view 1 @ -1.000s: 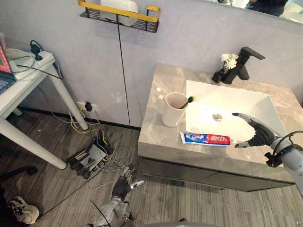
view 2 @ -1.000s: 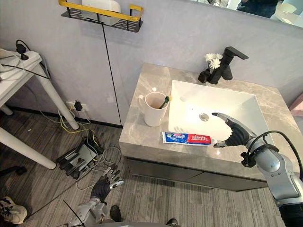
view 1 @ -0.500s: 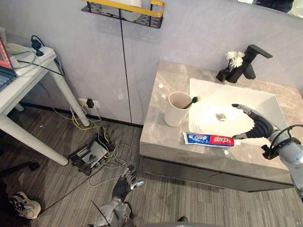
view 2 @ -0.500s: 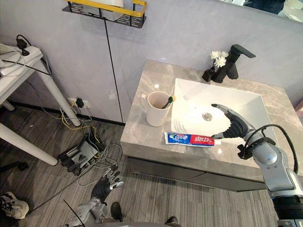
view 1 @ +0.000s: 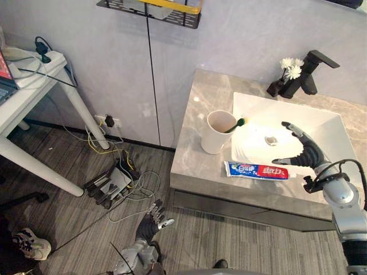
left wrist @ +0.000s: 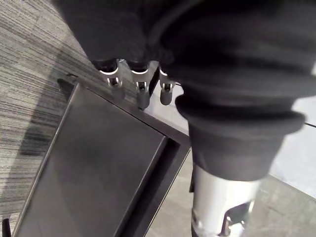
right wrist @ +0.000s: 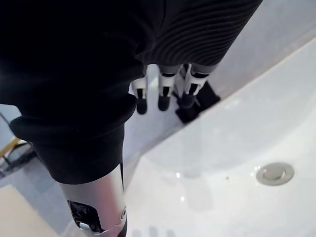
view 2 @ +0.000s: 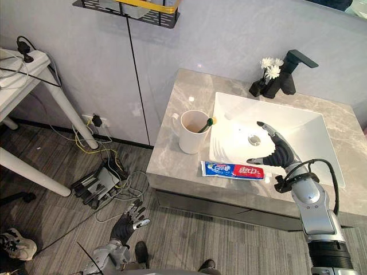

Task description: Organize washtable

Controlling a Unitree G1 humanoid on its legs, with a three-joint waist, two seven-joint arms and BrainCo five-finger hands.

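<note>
The toothpaste (view 1: pixel 256 171) lies flat on the table's (view 1: pixel 200 103) front strip, at 6 o'clock of the sink (view 1: pixel 324 129), its length running from 9 to 3 o'clock. It is a blue, white and red tube, with the red end toward 3 o'clock.

My right hand (view 1: pixel 307 153) hangs at that 3 o'clock end, over the sink's front edge. Its fingers are spread and nearly straight, with the thumb held apart and pointing at the tube. I cannot tell whether the thumb touches the tube; nothing is in the hand's grasp. In the right wrist view the straight fingers (right wrist: pixel 163 94) reach out above the white basin, with the drain (right wrist: pixel 275 174) below them.

At about 10 o'clock from the tube a white cup (view 1: pixel 218 132) stands upright on the table, just beside the sink's rim. A toothbrush (view 1: pixel 234 124) leans in it, its green end sticking out toward 3 o'clock. At the sink's 12 o'clock edge stands a black faucet (view 1: pixel 312 71) with small white flowers (view 1: pixel 291 64) just beside it at 9 o'clock.

My left hand (view 1: pixel 152 220) hangs low near the floor at 7 o'clock of the table, fingers loosely spread and holding nothing. In its wrist view the fingers point toward the dark cabinet front (left wrist: pixel 98 163).

On the wall at 11 o'clock a black and yellow shelf (view 1: pixel 152 8) is mounted. A white side table (view 1: pixel 28 97) stands at 9 o'clock, and a tangle of cables and a power strip (view 1: pixel 109 186) lies on the floor between it and the table.
</note>
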